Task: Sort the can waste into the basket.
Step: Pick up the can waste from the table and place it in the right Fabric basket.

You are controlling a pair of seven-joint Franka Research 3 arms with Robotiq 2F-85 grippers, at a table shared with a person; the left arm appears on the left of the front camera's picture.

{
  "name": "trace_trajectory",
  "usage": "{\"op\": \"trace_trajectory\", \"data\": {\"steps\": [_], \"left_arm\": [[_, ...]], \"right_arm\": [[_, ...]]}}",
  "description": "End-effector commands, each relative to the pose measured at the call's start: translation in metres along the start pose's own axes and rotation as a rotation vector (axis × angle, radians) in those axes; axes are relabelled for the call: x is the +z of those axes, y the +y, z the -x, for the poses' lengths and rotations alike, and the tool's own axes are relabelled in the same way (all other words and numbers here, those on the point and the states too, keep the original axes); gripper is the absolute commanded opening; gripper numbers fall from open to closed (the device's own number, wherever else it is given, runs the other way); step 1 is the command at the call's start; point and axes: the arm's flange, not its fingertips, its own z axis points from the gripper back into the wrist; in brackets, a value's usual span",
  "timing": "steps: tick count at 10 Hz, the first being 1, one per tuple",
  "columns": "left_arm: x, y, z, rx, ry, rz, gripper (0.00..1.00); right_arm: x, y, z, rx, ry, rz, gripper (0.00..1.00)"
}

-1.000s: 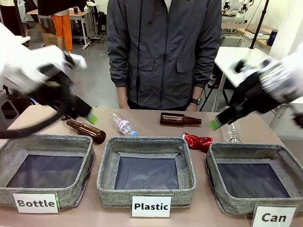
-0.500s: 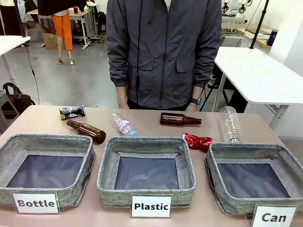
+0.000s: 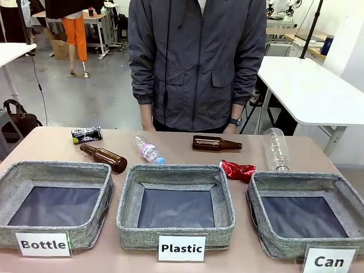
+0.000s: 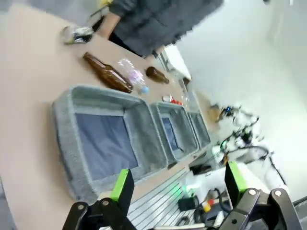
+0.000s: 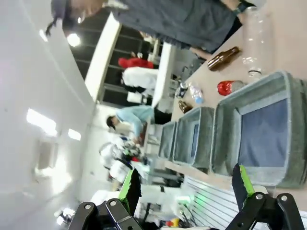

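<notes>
Two cans need sorting and neither is in the basket yet, so by my reading the task has not begun.

At the far left, the left fingers [image 4: 122,185] stand wide apart with nothing between them. They are raised well off the tabletop [image 3: 40,143] and look down across the row of bins from the "Bottle" end. The dark can [image 3: 86,135] lies on its side near the tabletop's far left corner, just beyond a brown bottle [image 3: 104,157] that rests slantwise behind the "Bottle" bin [image 3: 57,166].

Next comes a small clear plastic bottle [image 3: 148,149], behind the "Plastic" bin [image 3: 176,169]. A second brown bottle [image 3: 216,143] lies in front of the person [image 3: 196,62], who stands at the far edge with hands down at the sides.

The crushed red can [image 3: 238,170] lies in the gap between the far corners of the "Plastic" bin and the basket [image 3: 301,177], near the basket's rim if not touching it (I cannot tell which). A large clear bottle [image 3: 276,149] lies just behind the basket. The basket carries the "Can" label [image 3: 329,261] and shows only its dark lining, with nothing inside that I can see.

At the right, the right fingers [image 5: 242,182] are likewise spread and hold nothing, well above the tabletop.

Both pickups are left to do. The red can looks the shorter job for the right arm, since it lies beside the basket. The dark can is the long haul — it has to cross all three bins from the opposite end.
</notes>
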Motion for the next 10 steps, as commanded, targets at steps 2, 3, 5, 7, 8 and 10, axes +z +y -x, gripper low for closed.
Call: {"op": "trace_trajectory", "data": {"steps": [2, 3, 5, 7, 8, 10], "left_arm": [[-0.048, 0.039, 0.024, 0.097, -0.109, 0.078, 1.00], [-0.052, 0.038, 0.026, 0.107, -0.129, 0.066, 1.00], [-0.057, 0.036, 0.021, 0.112, -0.133, 0.028, 1.00], [-0.014, 0.061, -0.001, 0.141, -0.127, 0.053, 1.00], [-0.014, 0.061, -0.001, 0.141, -0.127, 0.053, 1.00], [-0.014, 0.061, -0.001, 0.141, -0.127, 0.053, 1.00]], "right_arm": [[-0.058, -0.033, -0.003, -0.019, -0.044, -0.034, 1.00], [-0.061, -0.033, -0.005, -0.005, -0.053, -0.006, 1.00], [-0.026, -0.047, -0.022, -0.049, -0.035, -0.032, 1.00], [-0.026, -0.047, -0.022, -0.049, -0.035, -0.032, 1.00], [-0.026, -0.047, -0.022, -0.049, -0.035, -0.032, 1.00], [-0.026, -0.047, -0.022, -0.049, -0.035, -0.032, 1.00]]}}
